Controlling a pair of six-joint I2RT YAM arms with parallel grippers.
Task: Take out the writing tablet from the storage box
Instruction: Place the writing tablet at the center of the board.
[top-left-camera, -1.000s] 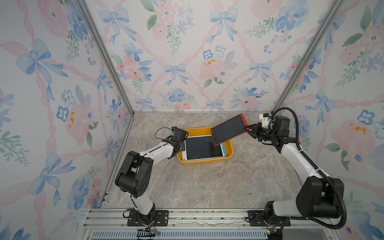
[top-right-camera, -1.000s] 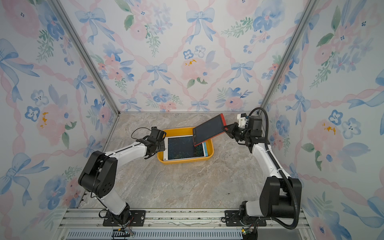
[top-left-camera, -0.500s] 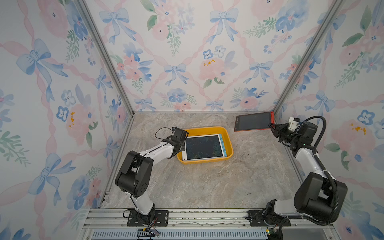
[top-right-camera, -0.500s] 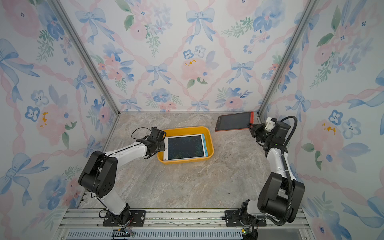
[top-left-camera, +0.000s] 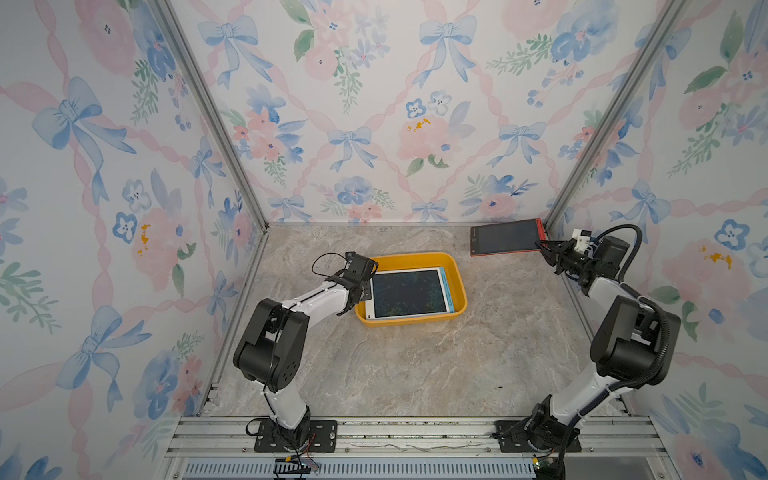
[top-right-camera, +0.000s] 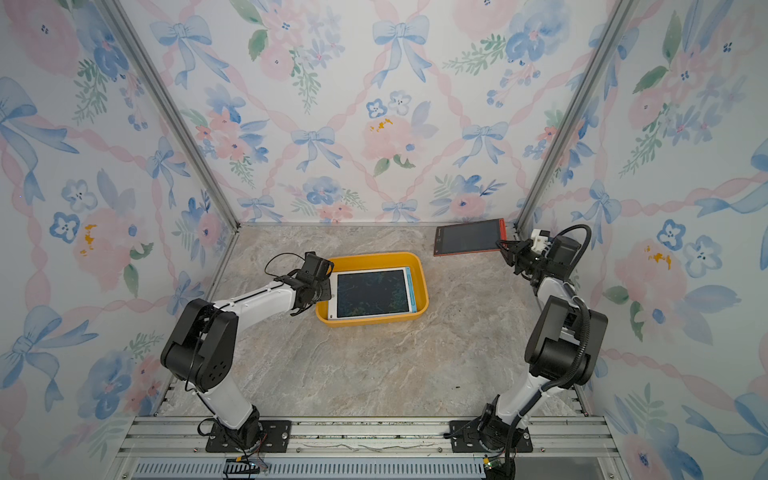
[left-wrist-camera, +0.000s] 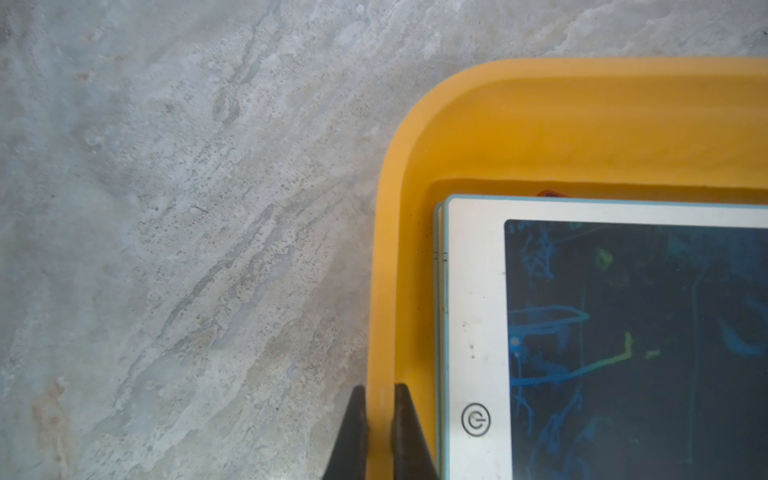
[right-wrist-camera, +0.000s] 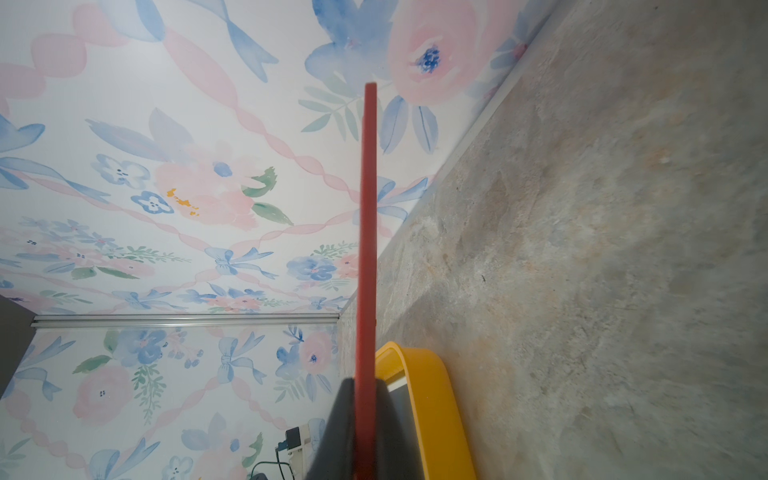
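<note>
Your right gripper (top-left-camera: 542, 245) clamps the red writing tablet (top-left-camera: 505, 237) by its short end over the tabletop (top-left-camera: 415, 365) far right corner, long axis along the far edge, clear of the storage box (top-left-camera: 415, 261) whose rim your left gripper (left-wrist-camera: 379, 392) pinches.

Two arms, one box, three tablets to count

On the counter (top-left-camera: 415, 365) there is one yellow storage box (top-left-camera: 455, 270) near the middle. There are two robot arms: the left arm (top-left-camera: 316, 297) at 9 o'clock from the box and the right arm (top-left-camera: 623, 345) at 3 o'clock. Three tablets show: one red writing tablet (top-left-camera: 505, 237) at 2 o'clock, one white writing tablet (top-left-camera: 409, 293) in the box, and the edge of one blue writing tablet (top-left-camera: 443, 286) under the white one.
</note>
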